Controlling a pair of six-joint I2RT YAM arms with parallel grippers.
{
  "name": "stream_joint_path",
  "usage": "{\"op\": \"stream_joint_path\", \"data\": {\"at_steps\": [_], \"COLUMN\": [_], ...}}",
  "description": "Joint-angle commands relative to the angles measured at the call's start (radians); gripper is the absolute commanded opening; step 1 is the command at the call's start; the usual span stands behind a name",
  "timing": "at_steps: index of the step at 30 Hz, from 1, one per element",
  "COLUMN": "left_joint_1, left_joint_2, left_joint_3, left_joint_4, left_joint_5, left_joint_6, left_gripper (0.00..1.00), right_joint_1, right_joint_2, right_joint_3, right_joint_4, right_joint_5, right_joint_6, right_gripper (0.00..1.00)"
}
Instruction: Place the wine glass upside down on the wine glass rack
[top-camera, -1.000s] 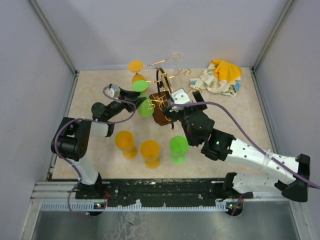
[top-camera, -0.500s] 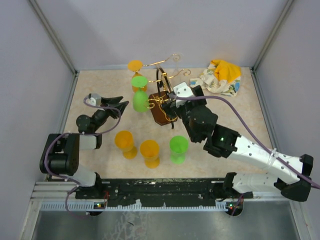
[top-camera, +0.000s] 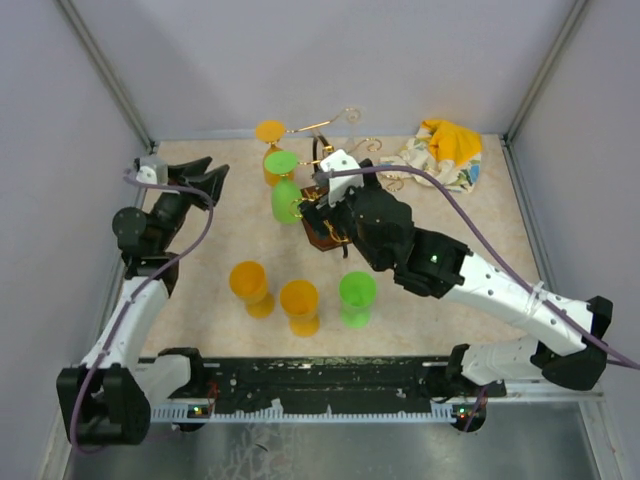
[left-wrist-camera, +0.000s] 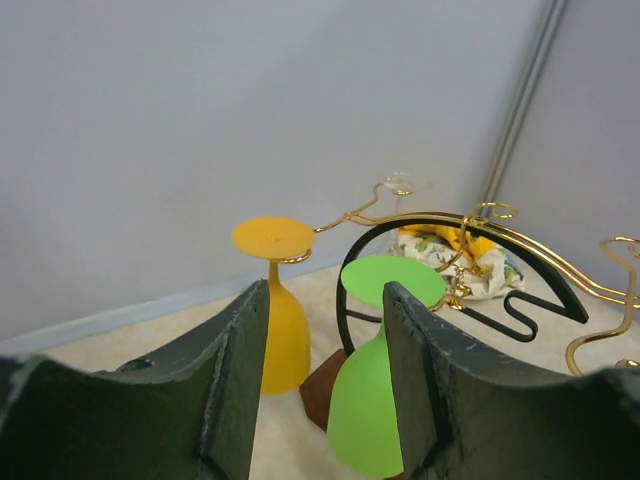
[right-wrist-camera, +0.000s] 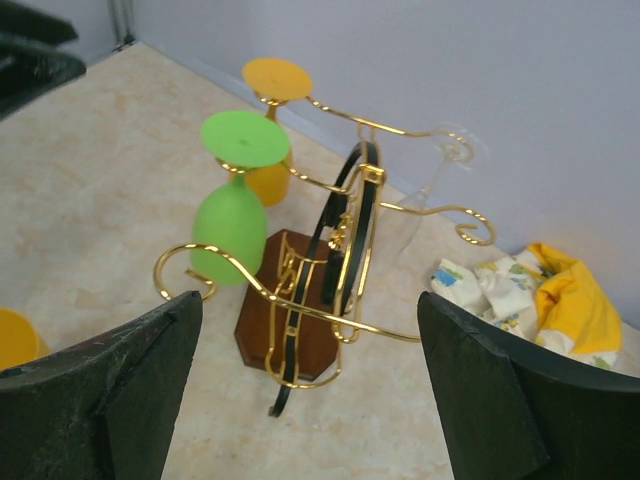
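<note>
1. The green wine glass (right-wrist-camera: 228, 235) hung upside down on the wine glass rack (right-wrist-camera: 262, 325), which stood near the worktop's far edge.
2. An orange wine glass (right-wrist-camera: 277, 78) hung inverted just behind it.
3. The left gripper (top-camera: 213, 168) was near the left edge, jaws apart and empty.
4. The right gripper (right-wrist-camera: 310, 320) hovered beside the rack, jaws wide and holding nothing.

A crumpled yellow and white patterned cloth (top-camera: 440, 155) is lying in the far right corner of the beige speckled tabletop (top-camera: 200, 250), near the plain grey walls (top-camera: 350, 60) that are enclosing it.
</note>
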Motion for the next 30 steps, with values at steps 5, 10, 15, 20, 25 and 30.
{"op": "stream_joint_path", "data": {"at_steps": [5, 10, 15, 20, 25, 30], "left_joint_1": [0.005, 0.006, 0.004, 0.005, -0.036, -0.043], "left_joint_2": [-0.125, -0.119, -0.108, -0.072, -0.076, -0.101], "left_joint_3": [0.305, 0.437, 0.596, 0.765, 0.738, 0.629], "left_joint_4": [-0.734, -1.082, -1.468, -1.799, -1.932, -1.954], "left_joint_5": [-0.088, -0.15, -0.18, -0.172, -0.158, -0.188], "left_joint_6": [0.126, 0.13, 0.132, 0.172, 0.155, 0.134], "left_gripper": [0.56, 0.56, 0.55, 0.58, 0.59, 0.57], "right_joint_1": [0.008, 0.013, 0.013, 0.01, 0.01, 0.01], "right_joint_2": [0.111, 0.091, 0.097, 0.123, 0.127, 0.118], "right_joint_3": [0.121, 0.098, 0.163, 0.187, 0.172, 0.153], "right_joint_4": [-0.131, -0.122, -0.231, -0.295, -0.304, -0.297], "right_joint_5": [-0.2, -0.181, -0.137, -0.137, -0.134, -0.127], "right_joint_6": [0.104, 0.144, 0.194, 0.236, 0.263, 0.271], "right_gripper": [0.84, 0.85, 0.89, 0.91, 0.91, 0.92]}}
